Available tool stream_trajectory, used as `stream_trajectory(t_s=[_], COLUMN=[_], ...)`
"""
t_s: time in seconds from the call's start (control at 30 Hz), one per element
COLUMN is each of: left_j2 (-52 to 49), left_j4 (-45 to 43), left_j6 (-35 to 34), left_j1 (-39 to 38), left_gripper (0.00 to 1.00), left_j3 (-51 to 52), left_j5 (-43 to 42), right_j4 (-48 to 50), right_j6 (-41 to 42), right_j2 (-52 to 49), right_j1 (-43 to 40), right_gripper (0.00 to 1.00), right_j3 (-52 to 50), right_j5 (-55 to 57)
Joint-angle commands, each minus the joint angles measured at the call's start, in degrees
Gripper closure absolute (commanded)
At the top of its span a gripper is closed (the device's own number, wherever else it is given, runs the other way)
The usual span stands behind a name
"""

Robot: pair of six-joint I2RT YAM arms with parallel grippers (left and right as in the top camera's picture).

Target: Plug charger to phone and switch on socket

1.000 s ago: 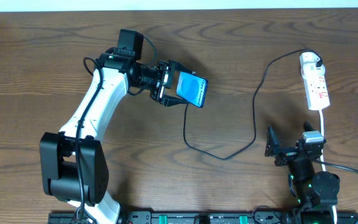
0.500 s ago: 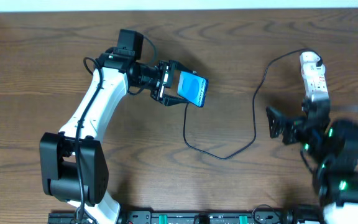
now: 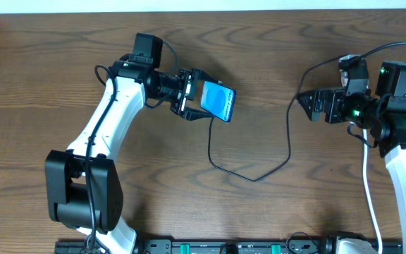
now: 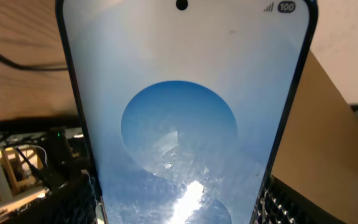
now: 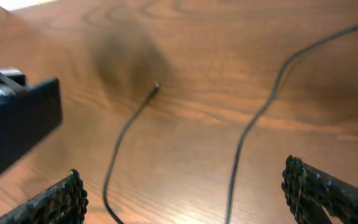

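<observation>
Phone (image 3: 218, 101) clamped in left pincer (image 3: 197, 95), screen lit blue; right pincer (image 3: 307, 106) spread wide, empty; charger (image 3: 290, 141) tip loose on desk (image 3: 273, 42), not in phone

Phone (image 3: 218, 101): pale blue screen, darker blue circle, dark frame.
Charger (image 3: 290, 134): black.
Table (image 3: 273, 42): dark brown, streaked wood grain.
Left arm (image 3: 106, 116): white shell, black joints.
Right arm (image 3: 399, 85): black head, green lights, white link.
Cord (image 3: 367, 176): white.
</observation>
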State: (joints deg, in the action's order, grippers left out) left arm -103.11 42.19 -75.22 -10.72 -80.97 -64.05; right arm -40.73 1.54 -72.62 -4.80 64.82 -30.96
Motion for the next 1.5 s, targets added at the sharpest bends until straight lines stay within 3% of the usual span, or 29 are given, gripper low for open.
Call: stream_trajectory(t_s=[0.0, 0.07, 0.33, 0.5, 0.97, 1.47], left_j2=[1.7, 1.7, 1.7, 1.7, 1.7, 1.7], left_j4=[0.1, 0.1, 0.1, 0.1, -0.3, -0.3], left_j6=[-0.5, -0.5, -0.6, -0.6, -3.1, -3.1], left_j1=[0.0, 0.0, 0.0, 0.0, 0.0, 0.0], left_gripper=[0.46, 0.46, 0.46, 0.46, 0.46, 0.46], left_j3=[-0.5, -0.5, -0.5, -0.5, -0.5, -0.5], left_j5=[1.4, 4.2, 13.8, 16.9, 17.2, 17.2], right_j4=[2.5, 4.0, 10.4, 18.4, 24.8, 33.0], right_j6=[4.9, 9.0, 13.4, 19.6, 28.3, 32.1], right_j2=[-0.2, -0.9, -8.1, -14.6, -19.4, -27.5], right_j1=[0.7, 2.1, 13.6, 21.1, 30.1, 34.5], right_gripper=[0.04, 0.11, 0.11, 0.19, 0.29, 0.55], right_j3=[1.1, 1.0, 1.0, 1.0, 1.0, 1.0], right_j5=[-5.8, -6.1, -6.1, -6.1, -0.4, 2.0])
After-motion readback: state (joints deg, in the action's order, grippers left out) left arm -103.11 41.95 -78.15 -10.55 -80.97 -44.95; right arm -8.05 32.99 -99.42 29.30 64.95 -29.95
